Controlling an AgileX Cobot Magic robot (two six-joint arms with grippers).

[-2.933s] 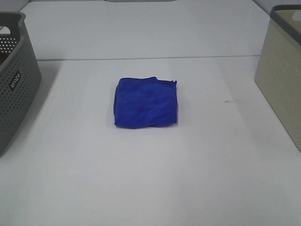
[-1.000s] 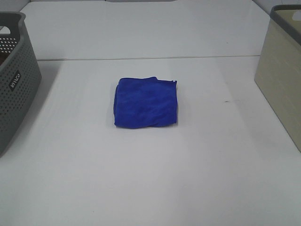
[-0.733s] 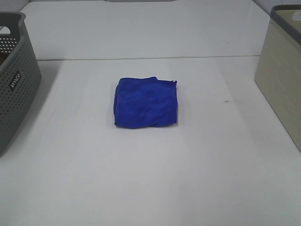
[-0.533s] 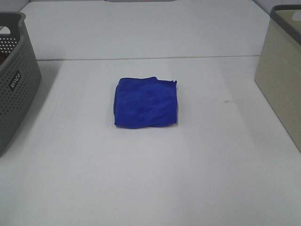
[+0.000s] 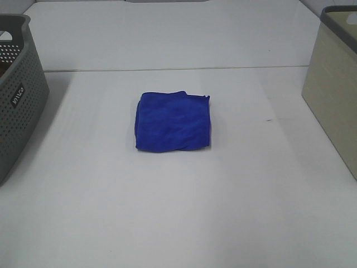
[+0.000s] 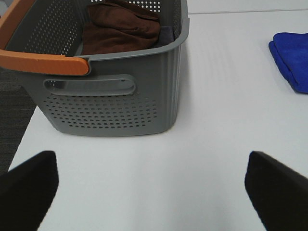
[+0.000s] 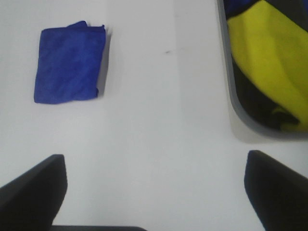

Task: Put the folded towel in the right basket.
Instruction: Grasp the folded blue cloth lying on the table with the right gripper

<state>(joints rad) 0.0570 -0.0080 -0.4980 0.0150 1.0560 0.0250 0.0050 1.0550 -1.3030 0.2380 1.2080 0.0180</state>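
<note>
We see the folded blue cloth towel (image 5: 173, 121) lying flat at the centre of the white tabletop (image 5: 251, 184), with the beige plastic basket (image 5: 334, 84) at its three o'clock. Our left tool (image 6: 151, 166) and right tool (image 7: 154, 161) both gape released, well apart from it.

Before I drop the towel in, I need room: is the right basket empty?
Not empty: the right basket holds yellow cloth and darker fabric. The folded towel lies on the table.

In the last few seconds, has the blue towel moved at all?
No. The towel keeps the same place on the table, between the grey basket and the beige basket.
</note>
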